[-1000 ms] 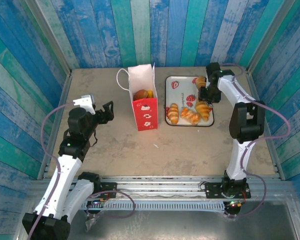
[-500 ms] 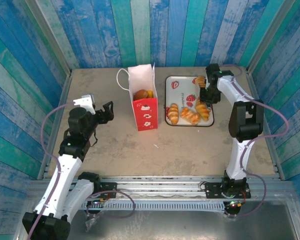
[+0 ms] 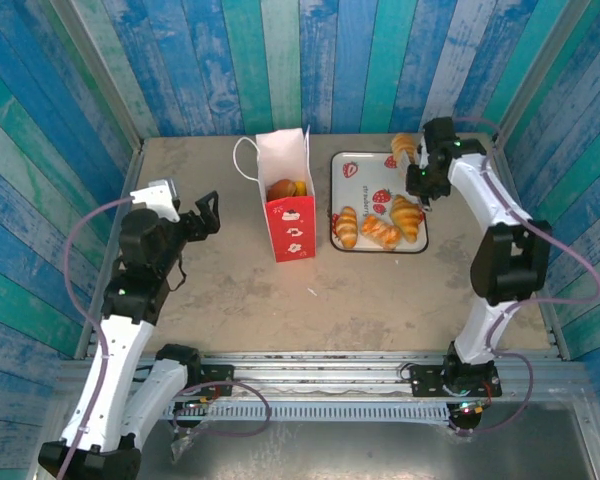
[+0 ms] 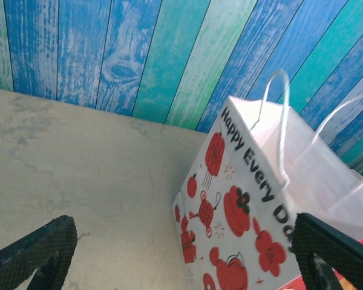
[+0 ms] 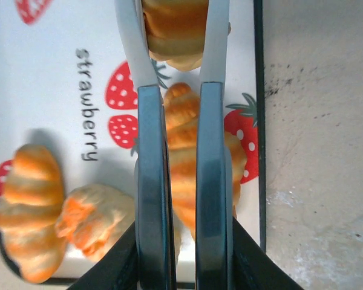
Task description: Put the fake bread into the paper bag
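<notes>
One glossy ridged pastry [image 5: 172,33] sits between flat fingers [image 5: 133,42].

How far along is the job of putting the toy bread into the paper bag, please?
Done: at least two glossy orange toy pastries lie inside the tall white-and-red paper bag. In hand: the right jaws are shut on a golden-brown toy roll, held over the white strawberry-print tray. Left: three orange-striped toy croissants on that tray.

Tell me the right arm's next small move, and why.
Probably swing the right gripper left toward the paper bag: its fingers look closed on a pastry, held above the tray, and the bag's mouth stands open.
</notes>
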Tool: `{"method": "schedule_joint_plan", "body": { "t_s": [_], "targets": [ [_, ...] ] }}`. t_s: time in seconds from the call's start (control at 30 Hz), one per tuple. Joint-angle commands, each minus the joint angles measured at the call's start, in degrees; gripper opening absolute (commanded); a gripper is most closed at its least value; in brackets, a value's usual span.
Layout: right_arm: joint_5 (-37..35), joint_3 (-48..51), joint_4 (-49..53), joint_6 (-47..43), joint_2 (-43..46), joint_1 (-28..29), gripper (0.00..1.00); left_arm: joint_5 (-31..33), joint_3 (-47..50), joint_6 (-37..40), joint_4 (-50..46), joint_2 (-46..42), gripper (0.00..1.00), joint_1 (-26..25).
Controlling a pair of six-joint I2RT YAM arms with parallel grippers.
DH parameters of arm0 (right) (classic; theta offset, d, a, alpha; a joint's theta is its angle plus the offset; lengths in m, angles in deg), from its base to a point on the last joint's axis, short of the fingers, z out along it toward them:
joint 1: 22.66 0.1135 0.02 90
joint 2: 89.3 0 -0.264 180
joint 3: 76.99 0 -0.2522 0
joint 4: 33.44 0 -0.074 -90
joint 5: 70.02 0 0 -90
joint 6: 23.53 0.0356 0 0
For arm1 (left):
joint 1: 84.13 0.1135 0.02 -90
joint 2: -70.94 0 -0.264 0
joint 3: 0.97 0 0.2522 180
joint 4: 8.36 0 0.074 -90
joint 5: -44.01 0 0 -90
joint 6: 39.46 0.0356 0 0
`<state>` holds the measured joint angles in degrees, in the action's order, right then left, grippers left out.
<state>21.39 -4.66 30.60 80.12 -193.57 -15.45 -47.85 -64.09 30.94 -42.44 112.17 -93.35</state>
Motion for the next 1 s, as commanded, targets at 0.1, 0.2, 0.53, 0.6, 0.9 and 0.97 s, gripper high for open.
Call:
{"method": "schedule_joint_plan", "body": {
  "t_s": [0.1,0.2,0.53,0.6,0.9,0.97],
  "targets": [
    [1.1,2.9,-3.1,1.6,14.1,2.4,0.18,-3.8,-11.4,0.4,-8.8,4.1,0.89,0.2],
    [1.7,4.0,-3.4,3.5,20.1,4.5,0.17,-4.8,-16.0,1.1,-10.7,6.5,0.85,0.2],
    [4.3,5.9,-5.9,11.5,35.4,16.0,0.16,-15.7,-31.8,3.6,-17.2,20.4,0.8,0.2],
    [4.1,5.8,-6.5,12.9,37.1,18.9,0.16,-19.4,-34.9,4.9,-19.3,23.8,0.8,0.2],
    [2.3,4.1,-9.7,17.4,39.8,32.6,0.16,-23.4,-43.4,8.2,-24.3,36.1,0.8,0.2],
    [1.9,3.8,-10.8,18.0,39.5,34.8,0.16,-22.6,-44.6,8.8,-24.4,38.0,0.79,0.2]
  ]
}}
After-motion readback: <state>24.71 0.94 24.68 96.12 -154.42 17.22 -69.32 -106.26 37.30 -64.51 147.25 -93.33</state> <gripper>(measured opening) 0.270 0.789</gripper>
